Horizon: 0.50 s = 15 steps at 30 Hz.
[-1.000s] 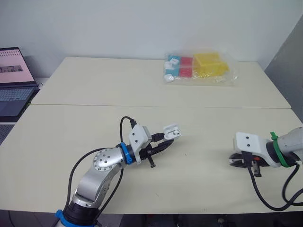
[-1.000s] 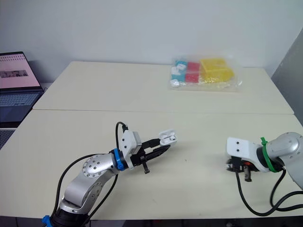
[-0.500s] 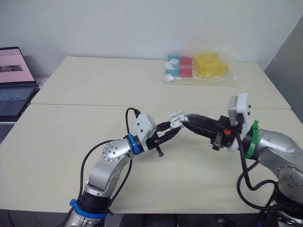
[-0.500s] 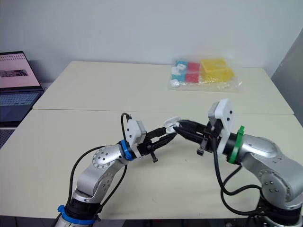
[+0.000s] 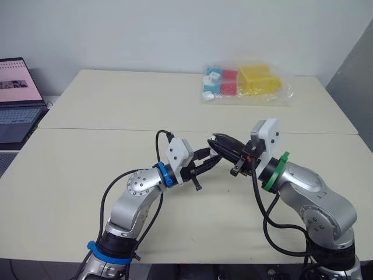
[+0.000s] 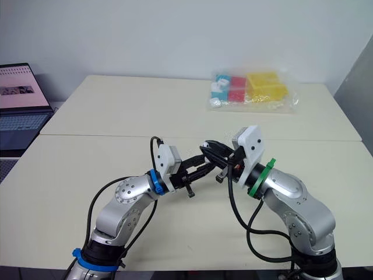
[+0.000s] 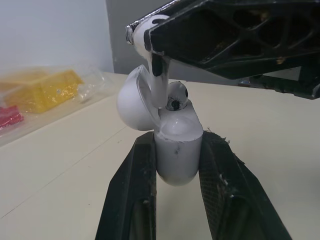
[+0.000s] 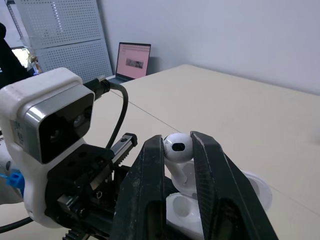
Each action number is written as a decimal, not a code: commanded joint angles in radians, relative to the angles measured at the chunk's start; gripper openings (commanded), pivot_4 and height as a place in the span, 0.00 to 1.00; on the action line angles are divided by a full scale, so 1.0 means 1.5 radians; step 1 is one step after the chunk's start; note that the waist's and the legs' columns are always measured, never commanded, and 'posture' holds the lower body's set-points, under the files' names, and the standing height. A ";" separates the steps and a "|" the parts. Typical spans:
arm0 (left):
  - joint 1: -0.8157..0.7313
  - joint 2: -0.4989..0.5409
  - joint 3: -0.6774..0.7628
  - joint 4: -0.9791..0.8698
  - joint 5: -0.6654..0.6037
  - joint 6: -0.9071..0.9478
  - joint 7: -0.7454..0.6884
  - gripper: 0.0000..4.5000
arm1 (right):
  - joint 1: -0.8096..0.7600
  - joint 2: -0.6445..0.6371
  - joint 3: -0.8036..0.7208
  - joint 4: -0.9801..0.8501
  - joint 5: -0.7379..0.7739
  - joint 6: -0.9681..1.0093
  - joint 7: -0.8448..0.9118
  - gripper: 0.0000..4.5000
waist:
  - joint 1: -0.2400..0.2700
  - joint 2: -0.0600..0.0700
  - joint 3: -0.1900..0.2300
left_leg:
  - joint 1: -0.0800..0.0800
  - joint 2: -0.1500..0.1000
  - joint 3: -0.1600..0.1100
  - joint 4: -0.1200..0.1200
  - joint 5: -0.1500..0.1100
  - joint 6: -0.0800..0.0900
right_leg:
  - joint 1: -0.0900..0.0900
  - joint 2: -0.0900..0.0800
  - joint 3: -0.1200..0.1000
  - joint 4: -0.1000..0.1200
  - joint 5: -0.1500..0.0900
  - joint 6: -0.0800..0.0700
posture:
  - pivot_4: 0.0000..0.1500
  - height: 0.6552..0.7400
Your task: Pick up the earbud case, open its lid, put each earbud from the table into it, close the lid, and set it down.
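Tabletop [image 5: 116, 105] beige, laptop [image 5: 17, 99] at left; left gripper [image 5: 205, 161] clamps open earbud case [image 7: 178, 155], right gripper [image 8: 178, 141] pinches earbud [image 8: 176, 150].

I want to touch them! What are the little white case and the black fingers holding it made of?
The earbud case looks like smooth, glossy white plastic: light shines softly off its rounded shell and open lid. The fingers of the left gripper look like matte black plastic, probably hard: they are dull and slightly grainy, with rough, speckled edges.

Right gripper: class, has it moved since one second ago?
Yes. The right gripper, holding an earbud, has swung leftward across the table to the earbud case.
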 commanded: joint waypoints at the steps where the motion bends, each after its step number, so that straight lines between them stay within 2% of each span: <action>1: -0.006 0.001 0.010 -0.012 -0.006 -0.015 0.000 0.18 | 0.021 -0.015 0.009 0.002 -0.024 -0.047 0.015 0.09 | 0.000 0.000 0.000 | 0.000 0.000 0.000 0.000 0.000 0.000 | 0.000 0.000 0.000 0.000 0.000 0.000 | 1.00 0.97; 15: -0.007 0.003 0.010 -0.012 -0.012 -0.011 0.002 0.18 | 0.056 -0.017 0.028 0.011 -0.037 -0.093 0.027 0.09 | 0.000 0.000 0.000 | 0.000 0.000 0.000 0.000 0.000 0.000 | 0.000 0.000 0.000 0.000 0.000 0.000 | 1.00 0.97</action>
